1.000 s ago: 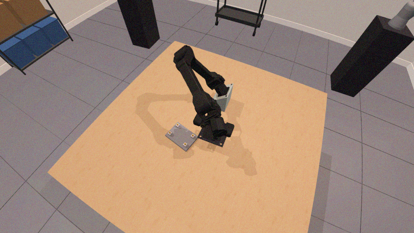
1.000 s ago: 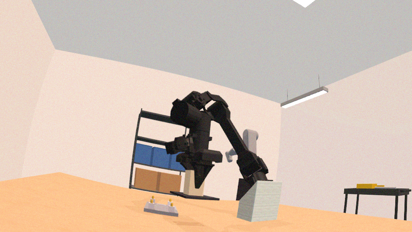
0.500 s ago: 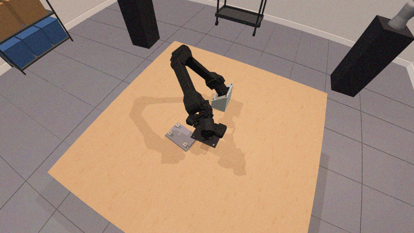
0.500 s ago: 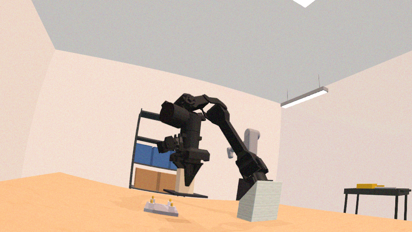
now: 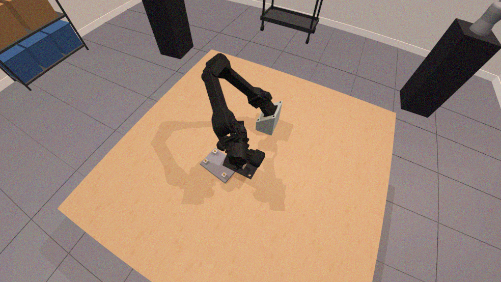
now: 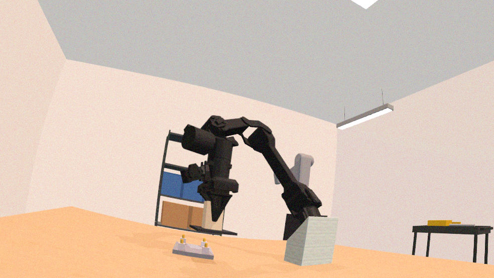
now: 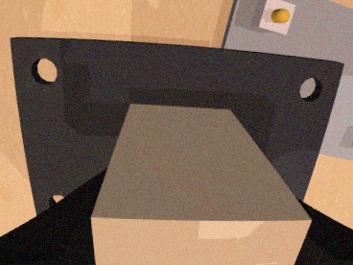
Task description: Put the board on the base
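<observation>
Carrying stage: black board [image 5: 251, 173] [image 6: 229, 232] [image 7: 192, 62] aloft, unseated.
Pale handle [image 6: 208, 216] [image 7: 200, 168] clamped in tool [image 5: 242, 167] [image 6: 211, 217] [image 7: 179, 177]; board beneath, level-looking, off to one side of grey base [image 5: 219, 170] [image 6: 193, 254] [image 7: 312, 34] on tabletop [image 5: 315, 209] [image 6: 86, 241] [image 7: 168, 19]. Next, probably: shift across, match holes to pins [image 5: 205, 160] [image 6: 204, 239] [image 7: 280, 15], then lower.

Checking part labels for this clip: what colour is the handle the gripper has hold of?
The handle is plain beige, showing best in the exterior view.
</observation>
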`<state>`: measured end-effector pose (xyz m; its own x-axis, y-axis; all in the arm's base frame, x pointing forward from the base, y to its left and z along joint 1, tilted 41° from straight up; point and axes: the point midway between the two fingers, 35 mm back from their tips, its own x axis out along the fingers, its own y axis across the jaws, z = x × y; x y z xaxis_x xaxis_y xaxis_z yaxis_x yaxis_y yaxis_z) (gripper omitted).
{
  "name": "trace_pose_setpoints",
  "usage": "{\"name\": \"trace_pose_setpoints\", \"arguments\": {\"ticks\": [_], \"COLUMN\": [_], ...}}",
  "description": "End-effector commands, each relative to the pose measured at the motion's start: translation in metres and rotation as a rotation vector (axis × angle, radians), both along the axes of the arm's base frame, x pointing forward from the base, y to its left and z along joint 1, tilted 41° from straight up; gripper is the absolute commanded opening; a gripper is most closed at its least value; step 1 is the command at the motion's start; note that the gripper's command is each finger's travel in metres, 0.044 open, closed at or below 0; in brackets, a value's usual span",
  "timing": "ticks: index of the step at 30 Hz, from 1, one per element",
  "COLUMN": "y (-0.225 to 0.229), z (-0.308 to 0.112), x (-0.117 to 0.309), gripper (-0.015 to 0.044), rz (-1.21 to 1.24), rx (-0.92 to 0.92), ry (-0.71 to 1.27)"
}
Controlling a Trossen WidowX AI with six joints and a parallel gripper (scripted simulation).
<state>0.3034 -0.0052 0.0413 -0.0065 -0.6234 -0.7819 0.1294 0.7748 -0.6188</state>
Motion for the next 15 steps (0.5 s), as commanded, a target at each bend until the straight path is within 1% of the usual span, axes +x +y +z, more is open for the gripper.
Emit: {"name": "trace_pose_setpoints", "arguments": {"ticks": [1,15], "y": [-0.006,-0.033], "z": [0.009,0.031], "x": [0.004,0.009], "gripper": [0.0000,0.0000], "rz": [-0.003,-0.041], "rx": [-0.004,-0.014], "ry": [-0.016,-0.047]}}
